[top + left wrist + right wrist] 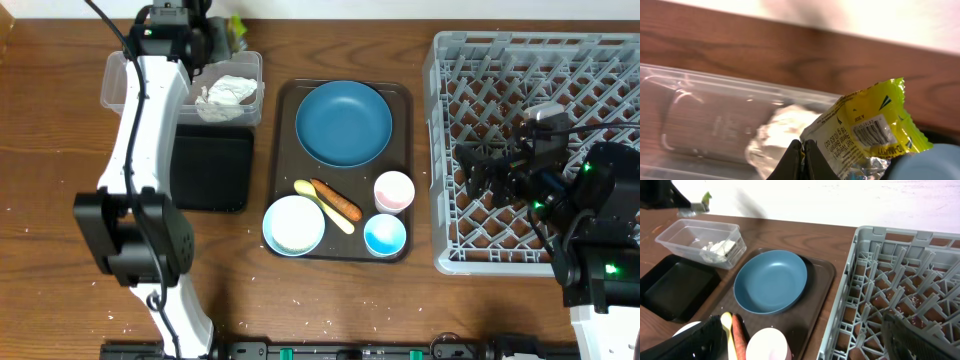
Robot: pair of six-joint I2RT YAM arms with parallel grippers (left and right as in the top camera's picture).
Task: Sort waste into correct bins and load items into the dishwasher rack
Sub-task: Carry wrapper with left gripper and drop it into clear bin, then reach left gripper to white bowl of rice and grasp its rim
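rack (pixel 530 150): big light grey peg crate, right side of the surface (pixel 60 120)
brown tray (pixel 402 110): dead centre, carrying the blue plate (pixel 343 122), bowl (pixel 294 224), pink cup (pixel 394 190), blue cup (pixel 385 234), spoon (pixel 325 205) and carrot (pixel 338 200)
tub (pixel 118 85): clear, back left, with a crumpled white wad (pixel 228 92) inside
black tray (pixel 210 170): just in front of the tub
wrapper (pixel 865 130): crinkly silvery-white with yellow-green print, up in the air just past the tub's back rim, near its right corner
left wrist view: only one that shows the barcode and the actual pinch; overhead just gets a yellow-green scrap beside the arm
left arm (pixel 140 150): stretched out over the black tray and tub, left fingers (pixel 792 162) pressed together, pinching the wrapper's lower edge
right arm (pixel 600 220): hovering over the rack's front half, right fingers (pixel 470 172) spread wide, nothing in them
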